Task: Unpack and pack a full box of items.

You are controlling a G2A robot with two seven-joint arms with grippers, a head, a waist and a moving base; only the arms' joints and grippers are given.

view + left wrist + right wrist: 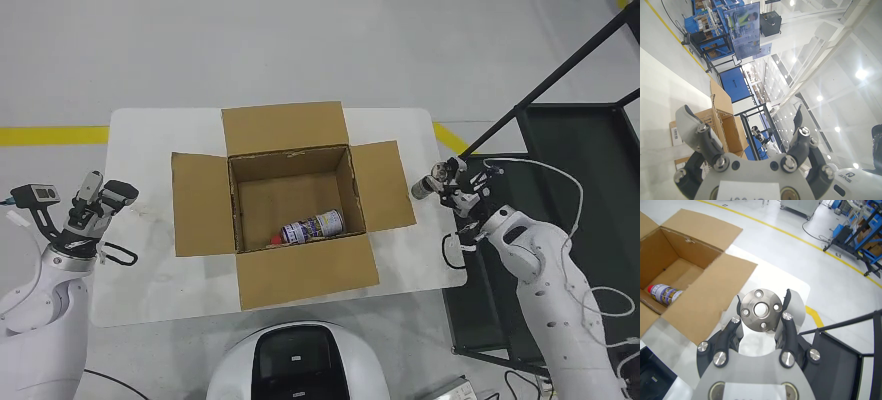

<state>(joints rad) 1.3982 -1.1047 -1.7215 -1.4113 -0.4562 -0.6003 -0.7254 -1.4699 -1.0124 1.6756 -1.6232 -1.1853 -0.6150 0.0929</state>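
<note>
R jaws clamped on metal flange [761, 310] by box [290, 130] flap, L jaws apart, bottle [312, 229] lying inside

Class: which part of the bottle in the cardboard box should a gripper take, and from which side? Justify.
Grip the bottle around its body at mid-length, jaws across its width, coming straight down through the open top of the cardboard box. It lies on its side on the box floor close to the wall nearest the robot, so the walls block any sideways approach.
</note>
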